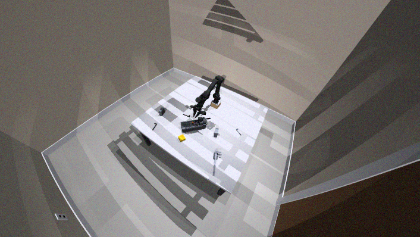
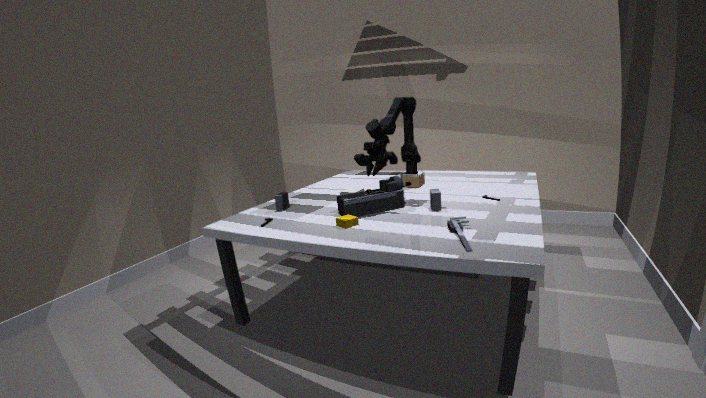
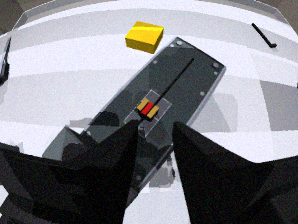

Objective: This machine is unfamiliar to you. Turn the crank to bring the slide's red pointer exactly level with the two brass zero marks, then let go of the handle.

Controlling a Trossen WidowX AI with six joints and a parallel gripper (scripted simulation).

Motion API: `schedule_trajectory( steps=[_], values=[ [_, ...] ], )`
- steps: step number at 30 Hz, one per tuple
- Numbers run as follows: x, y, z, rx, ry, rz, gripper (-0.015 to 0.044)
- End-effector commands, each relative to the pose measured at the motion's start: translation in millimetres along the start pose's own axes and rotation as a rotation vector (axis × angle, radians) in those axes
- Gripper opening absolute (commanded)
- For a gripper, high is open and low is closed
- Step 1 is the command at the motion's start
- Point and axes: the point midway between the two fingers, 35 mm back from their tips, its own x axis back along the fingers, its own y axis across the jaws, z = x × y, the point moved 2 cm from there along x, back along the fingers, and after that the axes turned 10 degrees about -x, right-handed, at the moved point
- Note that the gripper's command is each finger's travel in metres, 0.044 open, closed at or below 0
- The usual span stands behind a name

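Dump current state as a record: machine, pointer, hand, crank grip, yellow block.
machine: dark, long body, on the table
pointer: red pointer between two brass marks; looks about level, exactness unclear
hand: hand above machine, fingers apart
crank_grip: none seen
yellow_block: yellow block on table, beside machine, not touching
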Motion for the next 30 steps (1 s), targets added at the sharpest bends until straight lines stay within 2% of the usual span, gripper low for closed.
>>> schedule_trajectory(
  steps=[1, 9, 11, 27, 28, 30],
  values=[
    [0.0, -0.2, 0.0, 0.000, 0.000, 0.001, 0.0210],
    [0.0, -0.2, 0.0, 0.000, 0.000, 0.001, 0.0420],
    [0.0, -0.2, 0.0, 0.000, 0.000, 0.001, 0.0440],
    [0.0, -0.2, 0.0, 0.000, 0.000, 0.001, 0.0020],
    [0.0, -0.2, 0.0, 0.000, 0.000, 0.001, 0.0000],
    [0.0, -0.2, 0.0, 0.000, 0.000, 0.001, 0.0000]
  ],
)
